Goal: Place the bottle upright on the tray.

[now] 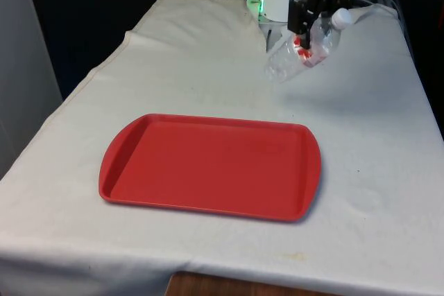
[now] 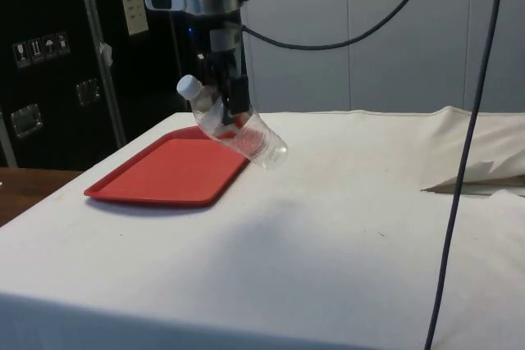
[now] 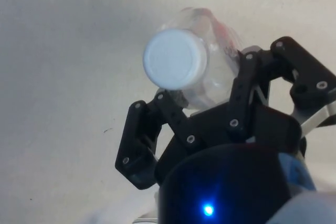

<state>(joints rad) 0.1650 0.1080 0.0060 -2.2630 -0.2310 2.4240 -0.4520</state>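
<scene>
So the clear plastic bottle with the white cap and a bit of red label (image 1: 302, 52) is up in the air, not touching anything but the black two-finger hand (image 1: 306, 32), which is clamped shut around the middle of its body. The thing that matters here is the tilt: the bottle's long axis runs diagonally, cap end high and the base hanging lower, swung out to the front view's left. In the side view the bottle (image 2: 232, 130) leans the same way, cap up toward the hand (image 2: 230, 108) and base pointing down and away from the tray. From the wrist view you're basically staring down at the white cap (image 3: 175, 59), with the fingers (image 3: 249, 90) pinching the body behind it. The flat red plastic tray (image 1: 132, 171) sits on the white-clothed counter (image 1: 374, 171), nearer the front camera than the bottle and well apart from it. My guess is the next move needs the base swung under the cap before it gets lowered onto the tray, otherwise it'll probably touch down on an edge and tip.
</scene>
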